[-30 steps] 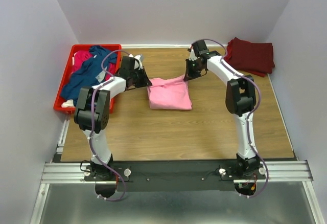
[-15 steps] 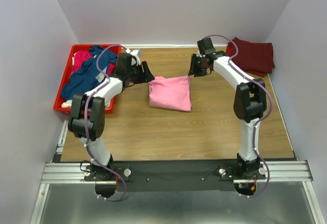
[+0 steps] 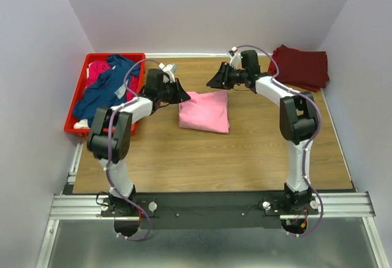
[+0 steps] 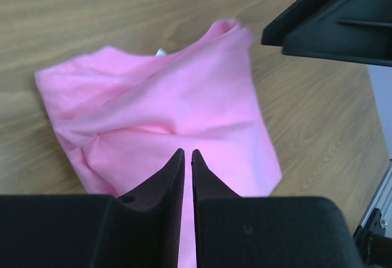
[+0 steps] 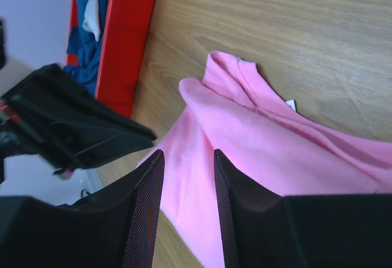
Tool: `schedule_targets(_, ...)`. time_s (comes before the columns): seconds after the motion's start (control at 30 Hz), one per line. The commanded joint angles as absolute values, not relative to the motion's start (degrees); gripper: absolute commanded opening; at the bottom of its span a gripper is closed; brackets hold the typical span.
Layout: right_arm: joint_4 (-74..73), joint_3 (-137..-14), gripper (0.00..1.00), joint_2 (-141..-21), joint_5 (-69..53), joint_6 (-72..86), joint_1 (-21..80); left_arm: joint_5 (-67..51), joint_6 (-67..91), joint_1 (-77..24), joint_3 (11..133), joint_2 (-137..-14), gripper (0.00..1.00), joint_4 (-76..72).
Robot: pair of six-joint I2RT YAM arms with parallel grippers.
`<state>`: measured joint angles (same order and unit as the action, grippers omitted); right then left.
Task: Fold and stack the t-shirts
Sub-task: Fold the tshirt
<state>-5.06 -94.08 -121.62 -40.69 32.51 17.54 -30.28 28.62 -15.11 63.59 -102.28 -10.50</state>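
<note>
- The light pink t-shirt (image 3: 205, 114) lies folded in the middle of the worktop (image 3: 202, 158), towards the far side. It is a near-square pad, a little wider left to right than near to far.
- Its edges sit slightly askew to the worktop's edges. In the right wrist view the neckline, with a small white tag, is at the far edge, so the shirt points away from the arm bases.
- The left claw (image 3: 182, 95) is at the shirt's far left corner. Its fingers (image 4: 171, 182) are pressed almost together, with only a thin slit between them and no cloth in it.
- The right claw (image 3: 212, 83) is at the far right corner, facing the left one across the shirt's far edge. Its fingers (image 5: 144, 207) stand apart and hold nothing; pink cloth shows below the gap.
- Whether either claw touches the cloth cannot be told.
- The dark maroon t-shirt (image 3: 301, 66) lies folded in the far right corner, well apart from the pink one.
- The navy t-shirt (image 3: 101, 89) and the magenta t-shirt (image 3: 97, 70) are heaped unfolded in the red crate (image 3: 98, 54) at the far left.
</note>
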Motion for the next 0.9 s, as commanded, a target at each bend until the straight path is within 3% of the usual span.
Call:
schedule_targets(0.0,8.51,-92.82,0.45,-129.63,-50.53,40.33,15.65,-33.92,31.2,-14.94,69.68,-112.46,0.15,-13.36)
schedule_targets(0.3,13.8,-92.99,0.45,-138.44,-51.15,44.56,11.43,-32.96,32.78,-14.15,77.96,-123.84,0.18,-13.71)
schedule_targets(0.47,14.15,-90.44,0.46,-128.08,-51.24,47.36,11.78,-33.23,32.61,-14.06,76.03,-115.95,0.4,-10.81)
schedule_targets(0.57,18.79,-87.02,0.47,-121.83,-54.12,53.57,13.35,-32.61,32.61,-14.15,74.98,-108.21,0.46,-9.32)
schedule_targets(0.7,30.57,-79.47,0.47,-117.69,-56.42,61.85,17.83,-32.87,32.69,-15.03,71.74,-100.39,0.45,-6.77)
schedule_targets(0.87,36.64,-67.37,0.47,-116.11,-53.8,63.8,24.16,-32.97,33.4,-17.66,59.1,-94.66,0.3,-6.94)
